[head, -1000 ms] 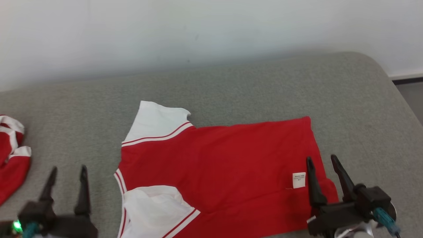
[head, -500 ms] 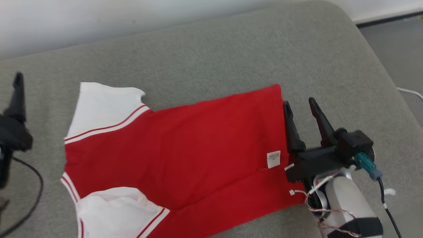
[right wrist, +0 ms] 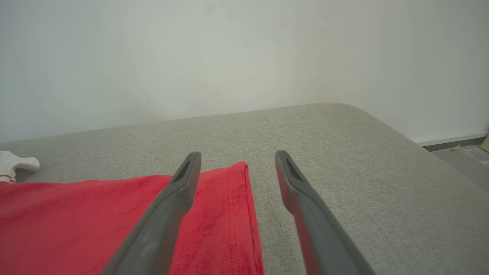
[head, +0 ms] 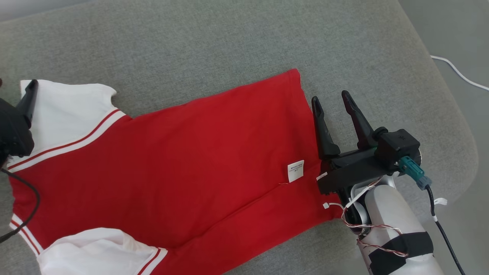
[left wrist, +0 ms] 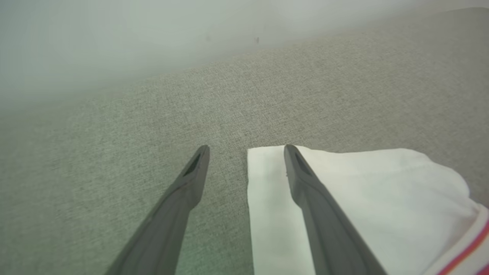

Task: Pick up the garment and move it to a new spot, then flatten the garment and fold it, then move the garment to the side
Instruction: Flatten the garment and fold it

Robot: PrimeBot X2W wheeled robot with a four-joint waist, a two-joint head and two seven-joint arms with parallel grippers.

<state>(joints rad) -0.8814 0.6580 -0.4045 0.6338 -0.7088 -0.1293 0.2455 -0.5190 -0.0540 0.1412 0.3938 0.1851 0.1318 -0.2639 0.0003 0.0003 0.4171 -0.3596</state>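
A red shirt [head: 183, 160] lay on a grey cushion [head: 229, 38]. The right hand [head: 329, 95] straddled its hem and the left hand [left wrist: 246, 146] a white sleeve [left wrist: 363, 198], both wide open.

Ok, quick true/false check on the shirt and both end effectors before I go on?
1. The right end effector is open and empty. True.
2. The shirt is bunched in a heap. False: it lies spread out on the grey cushion.
3. One finger of the left end effector is over the white sleeve. True.
4. The white label sits by the collar. False: it is near the hem, beside the right end effector.
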